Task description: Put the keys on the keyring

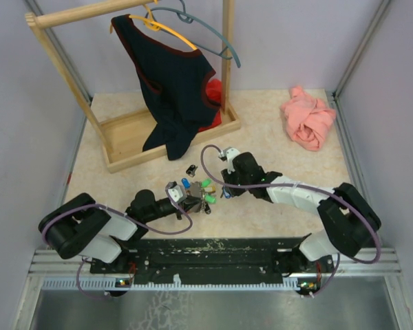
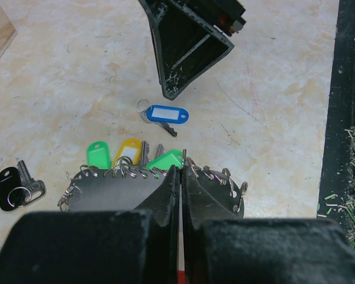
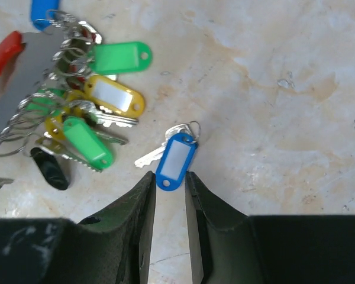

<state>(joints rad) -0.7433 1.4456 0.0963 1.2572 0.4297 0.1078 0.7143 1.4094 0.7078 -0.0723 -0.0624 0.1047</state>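
My left gripper (image 2: 181, 171) (image 1: 181, 204) is shut on the edge of the keyring (image 2: 118, 189) (image 3: 15, 89), a grey plate with wire loops along its rim. Keys with green (image 3: 87, 142) and yellow (image 3: 113, 94) tags hang from those loops. A loose key with a blue tag (image 3: 176, 161) (image 2: 165, 114) lies flat on the table. My right gripper (image 3: 168, 180) (image 1: 225, 192) is open, and the near end of the blue tag sits between its tips. Another key with a black tag (image 2: 9, 186) (image 1: 191, 169) lies apart on the table.
A wooden clothes rack (image 1: 124, 141) with a dark shirt (image 1: 172, 86) on hangers stands at the back left, with a red cloth (image 1: 213, 93) behind it. A pink cloth (image 1: 308, 118) is bunched at the back right. The black base rail (image 1: 206, 251) runs along the near edge.
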